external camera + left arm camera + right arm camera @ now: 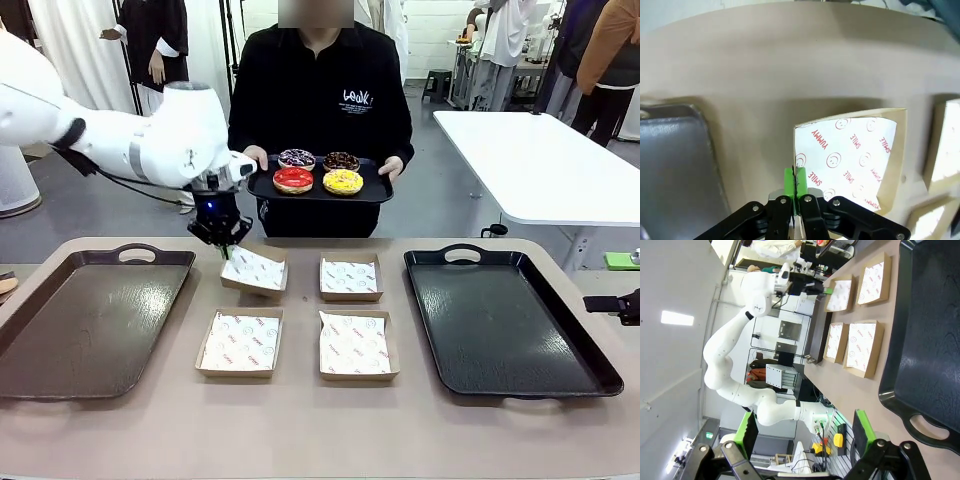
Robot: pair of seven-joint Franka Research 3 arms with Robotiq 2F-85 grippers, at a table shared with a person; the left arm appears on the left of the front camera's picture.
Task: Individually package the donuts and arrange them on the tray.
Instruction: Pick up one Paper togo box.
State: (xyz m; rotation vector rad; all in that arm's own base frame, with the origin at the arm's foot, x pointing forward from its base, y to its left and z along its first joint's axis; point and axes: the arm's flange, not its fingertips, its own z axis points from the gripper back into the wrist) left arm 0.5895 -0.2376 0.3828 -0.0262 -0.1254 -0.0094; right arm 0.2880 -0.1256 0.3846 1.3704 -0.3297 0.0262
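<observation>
At the far side of a tan tabletop (pixel 300 430), a person in a black sweatshirt (pixel 320 90), holding a small black oval tray (pixel 377 190) in both hands, well above the tabletop. On it, four ring donuts in two rows: purple donut with white sprinkles (pixel 297 158) and dark chocolate donut (pixel 341 161) behind, glossy red donut (pixel 293 180) and yellow sprinkled donut (pixel 343 182) in front. Packed close together; touching or not, too small to tell.

On the tabletop, four square brown cardboard boxes lined with white paper printed in red: far-left box (pixel 258 270), far-right box (pixel 350 277), near-left box (pixel 240 343), near-right box (pixel 356 345). To their left, a large dark brown tray (pixel 90 320), cut off at the picture's edge; to their right, a large black tray (pixel 510 330).

Reaching in from the left, the white left arm, with the left gripper (pixel 222 243) pointing down at the far-left box's left corner. Seen from the left wrist, green pads (pixel 789 182) pressed together, pinching that box's thin edge; cardboard wall or paper liner, impossible to tell. Box askew and tipped, unlike the other three. "YUMMY" and "SMILE" legible on its paper.

Seen from the right wrist, the right gripper (pixel 805 440) spread wide with nothing between its fingers, bases cut off at the bottom edge. At the front view's right edge, a black robot part (pixel 615 303), mostly cut off.
</observation>
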